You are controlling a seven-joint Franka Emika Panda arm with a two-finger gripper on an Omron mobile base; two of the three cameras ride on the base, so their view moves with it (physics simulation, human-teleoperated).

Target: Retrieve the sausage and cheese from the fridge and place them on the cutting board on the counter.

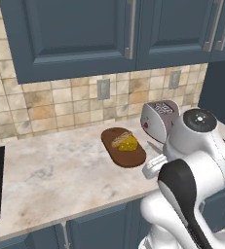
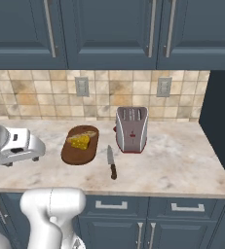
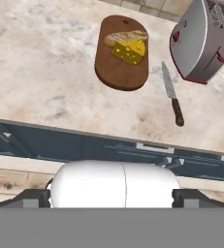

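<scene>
Lying on the far half of the cutting board [image 3: 121,60], the cheese [image 3: 131,51] is touching the tan sausage just beyond it. The board is resting on the desk [image 2: 172,160], its long axis running near to far. In the hand view the jaws are standing wide apart and gripping nothing, their tips flanking the bottom of the picture, so the gripper [image 3: 111,196] is hanging back over the desk's near edge, with the board lying ahead of it. A knife [image 3: 171,93] is lying just right of the board, roughly parallel to it, and a toaster [image 2: 131,128] is standing farther right. Open desk is spreading to the board's left, and the board's near half is looking like the better landing spot.
</scene>
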